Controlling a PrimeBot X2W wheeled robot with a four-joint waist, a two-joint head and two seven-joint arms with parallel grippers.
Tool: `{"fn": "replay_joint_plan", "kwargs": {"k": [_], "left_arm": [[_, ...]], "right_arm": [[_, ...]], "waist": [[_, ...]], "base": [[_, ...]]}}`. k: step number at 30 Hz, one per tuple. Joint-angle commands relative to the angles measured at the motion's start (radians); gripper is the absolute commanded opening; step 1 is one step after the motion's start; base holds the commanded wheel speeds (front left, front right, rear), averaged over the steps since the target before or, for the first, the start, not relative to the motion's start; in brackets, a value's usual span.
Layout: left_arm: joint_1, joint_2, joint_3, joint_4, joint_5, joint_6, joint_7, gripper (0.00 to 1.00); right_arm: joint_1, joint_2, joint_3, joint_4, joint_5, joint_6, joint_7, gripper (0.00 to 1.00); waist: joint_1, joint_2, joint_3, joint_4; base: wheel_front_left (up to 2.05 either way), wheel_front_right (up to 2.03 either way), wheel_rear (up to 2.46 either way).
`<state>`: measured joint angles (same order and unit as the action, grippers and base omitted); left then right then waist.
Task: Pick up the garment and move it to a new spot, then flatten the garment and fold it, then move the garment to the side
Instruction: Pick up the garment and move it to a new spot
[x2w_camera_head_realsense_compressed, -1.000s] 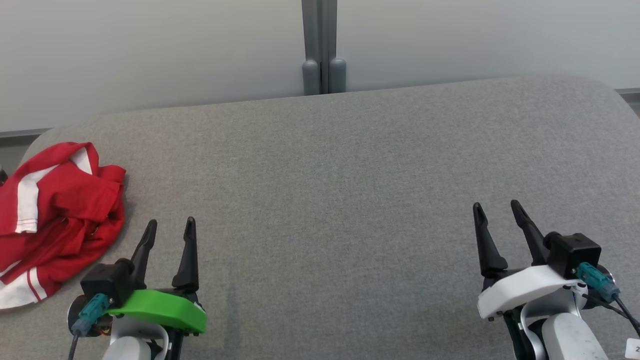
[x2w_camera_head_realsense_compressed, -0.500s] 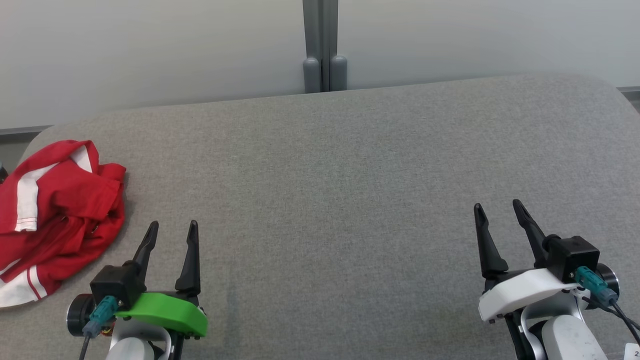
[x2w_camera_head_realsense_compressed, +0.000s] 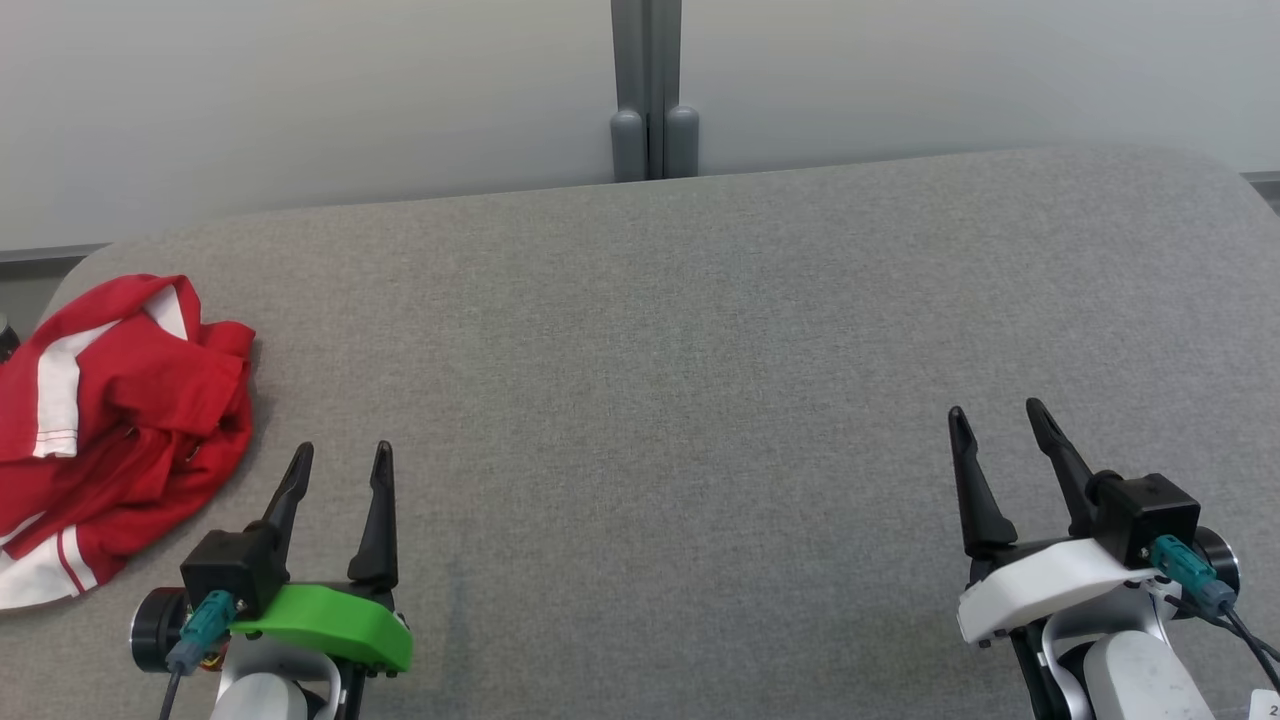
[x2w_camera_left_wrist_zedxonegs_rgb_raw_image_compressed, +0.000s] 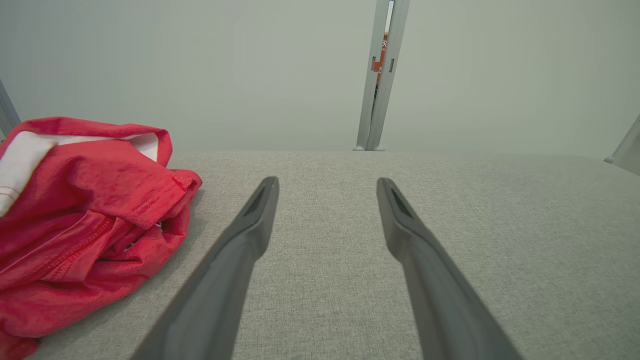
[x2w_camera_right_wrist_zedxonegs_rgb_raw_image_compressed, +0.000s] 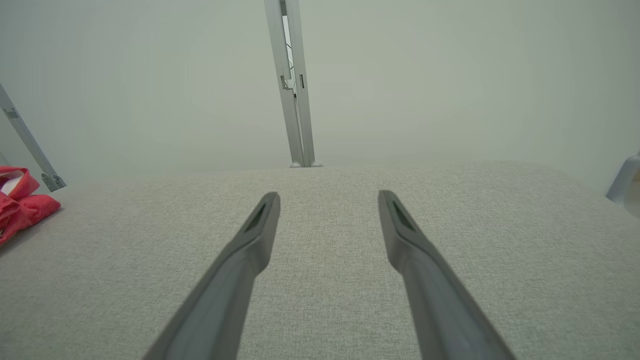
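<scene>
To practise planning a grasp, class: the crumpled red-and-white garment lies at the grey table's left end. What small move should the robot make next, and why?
Probably swing the left gripper leftward toward the crumpled red-and-white garment. That gripper is open and empty, and the heap lies untouched just to its left on the grey fabric table.

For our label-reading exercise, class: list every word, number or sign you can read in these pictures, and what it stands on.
"2": on a white tag in the head view's lower right corner, cut off at the picture's edge.
Orange sign behind the grey post: marks too blurred to read.
Red garment: no text.
</scene>
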<state>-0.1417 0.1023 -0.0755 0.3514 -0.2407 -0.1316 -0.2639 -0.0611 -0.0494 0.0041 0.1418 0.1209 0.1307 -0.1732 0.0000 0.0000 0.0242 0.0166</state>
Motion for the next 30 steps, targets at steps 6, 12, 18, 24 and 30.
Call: {"fn": "replay_joint_plan", "kwargs": {"k": [6,12,18,24,30], "left_arm": [[-0.026,-0.005,0.019,0.005,0.010,0.006,-0.001,1.00],[-0.043,-0.007,0.052,0.016,0.019,0.018,-0.001,1.00],[-0.051,-0.006,0.088,0.011,0.023,0.025,-0.001,1.00],[-0.039,-0.005,0.119,-0.003,0.029,0.025,-0.001,1.00],[-0.030,-0.013,0.139,-0.012,0.031,0.020,-0.001,1.00]], "right_arm": [[0.003,-0.002,-0.004,-0.014,0.002,0.000,-0.005,1.00],[-0.011,-0.002,0.019,-0.045,0.012,0.000,0.003,1.00],[-0.025,-0.002,0.048,-0.067,0.013,0.000,0.010,1.00],[-0.043,-0.003,0.081,-0.075,0.013,0.000,0.011,1.00],[-0.046,-0.003,0.089,-0.070,0.019,0.000,0.015,1.00]], "waist": [[0.0000,0.0000,0.005,0.030],[0.0000,0.0000,0.016,0.102],[0.0000,0.0000,0.032,0.197],[0.0000,0.0000,0.038,0.288],[0.0000,0.0000,0.040,0.354]], "base": [[0.00,0.00,0.00],[0.00,0.00,0.00],[0.00,0.00,0.00],[0.00,0.00,0.00],[0.00,0.00,0.00]]}}
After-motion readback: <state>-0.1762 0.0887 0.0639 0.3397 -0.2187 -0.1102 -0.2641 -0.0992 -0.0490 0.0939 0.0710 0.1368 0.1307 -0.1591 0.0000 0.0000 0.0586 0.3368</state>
